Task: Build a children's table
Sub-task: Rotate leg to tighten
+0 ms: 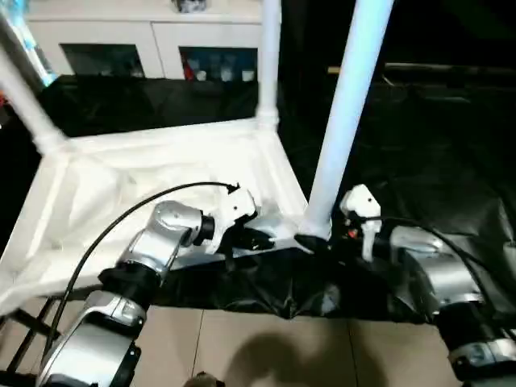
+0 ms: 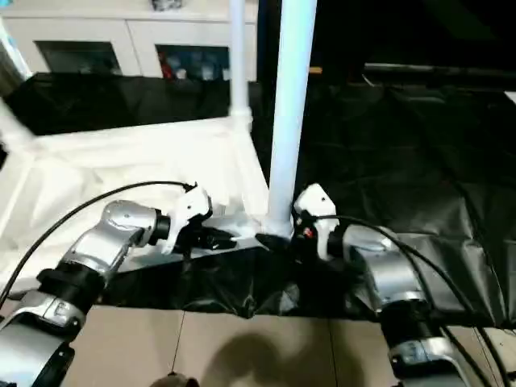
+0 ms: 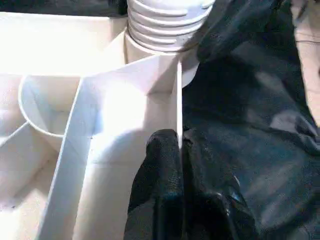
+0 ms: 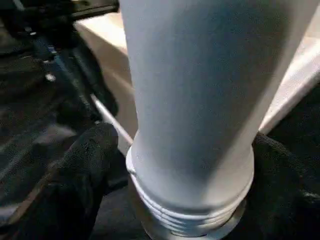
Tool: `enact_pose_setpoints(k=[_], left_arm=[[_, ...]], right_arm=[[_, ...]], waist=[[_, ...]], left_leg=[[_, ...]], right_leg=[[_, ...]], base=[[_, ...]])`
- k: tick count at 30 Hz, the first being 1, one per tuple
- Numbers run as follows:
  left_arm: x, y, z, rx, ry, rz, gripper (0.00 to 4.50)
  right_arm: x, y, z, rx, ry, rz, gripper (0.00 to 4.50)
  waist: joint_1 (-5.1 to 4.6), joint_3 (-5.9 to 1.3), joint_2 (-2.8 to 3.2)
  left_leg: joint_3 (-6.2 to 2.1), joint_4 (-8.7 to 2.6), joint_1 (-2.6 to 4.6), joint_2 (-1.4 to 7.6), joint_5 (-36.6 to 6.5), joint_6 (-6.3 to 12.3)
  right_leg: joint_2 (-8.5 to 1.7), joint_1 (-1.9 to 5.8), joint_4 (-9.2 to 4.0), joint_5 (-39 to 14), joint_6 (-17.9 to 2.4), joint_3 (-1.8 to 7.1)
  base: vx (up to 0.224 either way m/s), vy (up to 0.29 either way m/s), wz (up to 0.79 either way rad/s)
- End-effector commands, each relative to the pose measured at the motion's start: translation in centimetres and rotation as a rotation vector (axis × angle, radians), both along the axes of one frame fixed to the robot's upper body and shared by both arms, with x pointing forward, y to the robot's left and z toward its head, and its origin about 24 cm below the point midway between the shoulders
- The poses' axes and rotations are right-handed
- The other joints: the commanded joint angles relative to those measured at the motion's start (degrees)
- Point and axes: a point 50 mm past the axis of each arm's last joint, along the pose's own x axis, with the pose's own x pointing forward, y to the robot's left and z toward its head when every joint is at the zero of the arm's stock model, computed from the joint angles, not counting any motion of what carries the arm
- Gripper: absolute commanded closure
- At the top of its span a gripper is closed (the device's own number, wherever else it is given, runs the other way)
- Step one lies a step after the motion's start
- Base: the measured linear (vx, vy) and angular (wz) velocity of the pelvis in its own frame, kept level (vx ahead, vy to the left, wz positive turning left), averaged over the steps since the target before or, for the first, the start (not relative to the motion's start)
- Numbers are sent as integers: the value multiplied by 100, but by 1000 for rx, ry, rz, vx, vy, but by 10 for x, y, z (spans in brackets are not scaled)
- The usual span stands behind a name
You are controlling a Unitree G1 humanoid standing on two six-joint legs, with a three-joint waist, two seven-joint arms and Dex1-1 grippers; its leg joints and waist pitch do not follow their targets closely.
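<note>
The children's table is seen lying upside down on a black sheet, its ribbed underside facing up. Two legs are already seated at the far corners: a far right leg standing upright and a far left leg leaning out of frame. A third, the near right leg, is being fitted into its corner socket; threads are still exposed above the socket, so it is judged not fully screwed home. The near left corner is at or past the left edge of view, so a fourth leg cannot be confirmed. The left gripper is reached in low from the left, its fingers closed on the thin side wall of the tabletop, steadying it. The right gripper is brought in from the right at the leg's base, its fingers open around the leg just above the threads.
</note>
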Motion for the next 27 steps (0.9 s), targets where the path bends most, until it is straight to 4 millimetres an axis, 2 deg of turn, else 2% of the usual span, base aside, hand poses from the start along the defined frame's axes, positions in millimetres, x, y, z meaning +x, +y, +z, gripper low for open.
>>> enact_pose_setpoints(k=[1,7,15,16,18,21,22,23,24,26,27], left_arm=[[3,-8,16,-47,-63,-40,450],[2,-7,16,-48,-55,-60,450],[1,-10,14,-56,-51,-66,450],[3,-15,13,-60,-53,-14,450],[6,-20,12,-68,-62,30,450],[14,-35,13,-81,-84,145,450],[17,-41,14,-85,-91,186,450],[18,-45,15,-90,-94,208,450],[20,-50,16,-101,-98,233,450],[21,-60,18,-117,-105,262,450],[22,-63,19,-119,-110,271,450]], right_arm=[[-6,12,5,19,2,119,73],[-11,9,7,-3,16,157,114],[-13,14,3,10,36,153,161],[-7,19,-1,30,37,57,164],[0,23,-5,26,24,-29,167],[12,33,-14,29,13,-220,170],[15,38,-18,33,16,-286,171],[17,43,-19,38,18,-320,171],[19,48,-21,44,20,-348,172],[24,58,-22,53,17,-423,172],[26,61,-23,55,17,-454,172]], waist=[[-2,-482,-73],[58,-491,-86],[74,-495,-109],[68,-495,-125],[48,-490,-114],[-23,-464,-114],[-38,-473,-116],[-70,-463,-111],[-92,-474,-119],[-103,-489,-96],[-109,-486,-103]], left_leg=[[-23,-316,114,157,-626,509],[-20,-303,110,153,-521,536],[-21,-302,106,155,-500,526],[-19,-302,103,153,-475,525],[-22,-312,111,152,-520,460],[-30,-346,126,131,-710,227],[-31,-342,123,135,-722,190],[-30,-352,131,127,-741,156],[-30,-341,118,117,-676,145],[-29,-329,117,114,-572,187],[-30,-331,114,108,-516,217]], right_leg=[[-372,275,-354,209,-1502,240],[-373,273,-341,321,-1498,242],[-377,268,-337,232,-1479,235],[-375,271,-333,247,-1475,238],[-385,255,-347,124,-1461,237],[-394,245,-400,-278,-1405,239],[-395,266,-394,-305,-1383,242],[-394,252,-410,-371,-1375,248],[-387,275,-394,-278,-1357,253],[-387,271,-376,-75,-1366,257],[-378,272,-377,29,-1371,253]], base=[[0,0,0],[0,0,0],[0,0,0],[0,0,0],[0,0,0],[0,0,0],[0,0,0],[0,0,0],[0,0,0],[0,0,0],[0,0,0]])
